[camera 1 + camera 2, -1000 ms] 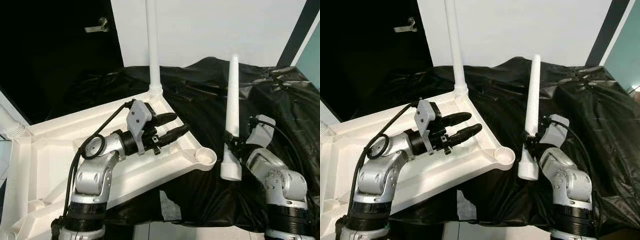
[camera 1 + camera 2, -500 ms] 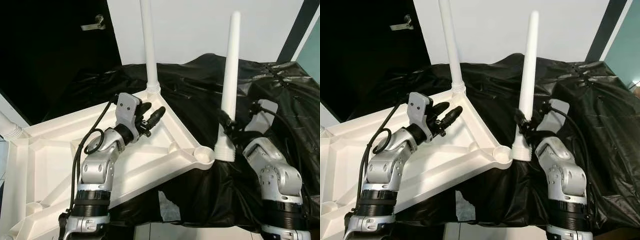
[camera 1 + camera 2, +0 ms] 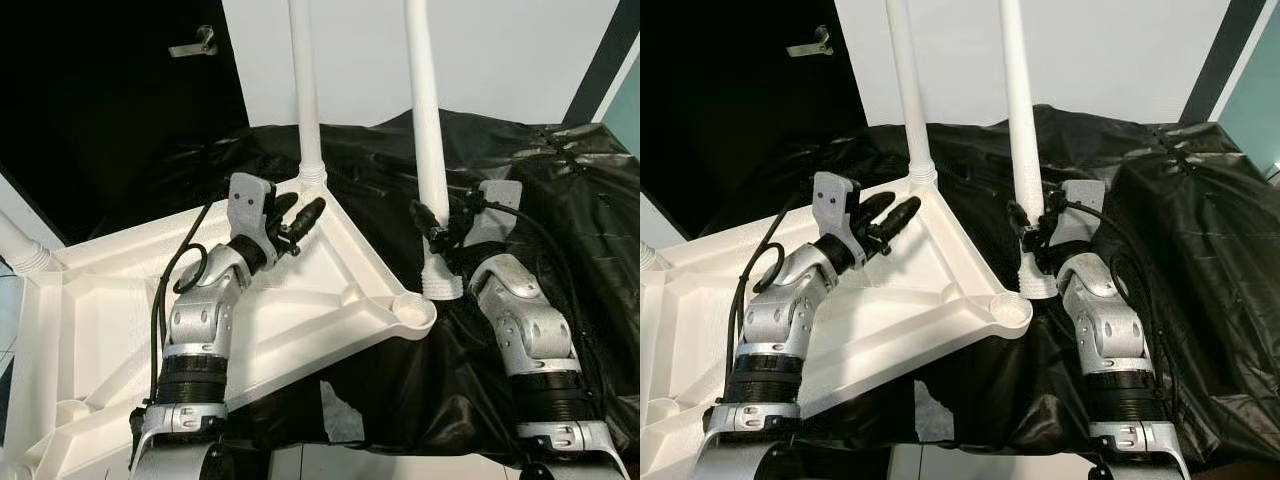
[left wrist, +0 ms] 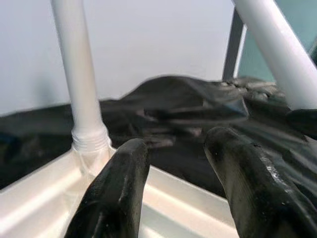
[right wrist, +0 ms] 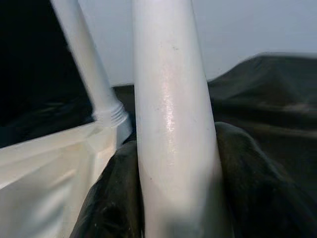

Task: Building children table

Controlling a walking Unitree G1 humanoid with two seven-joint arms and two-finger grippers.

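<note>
Right end effector [image 3: 432, 228] clamped on loose table leg [image 3: 424, 140], leg upright, threaded foot hanging just right of and above empty corner socket [image 3: 410, 309] of upturned white tabletop [image 3: 90, 320]. Socket lies left, slightly nearer. Left end effector [image 3: 297, 215] parted, empty, beside fitted far leg [image 3: 305, 90].

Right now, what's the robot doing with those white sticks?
It is building a little table. The right gripper holds a white table leg upright, close above the empty corner socket of the upside-down white tabletop. Another leg already stands in its corner. The left gripper hovers open over the tabletop.
</note>
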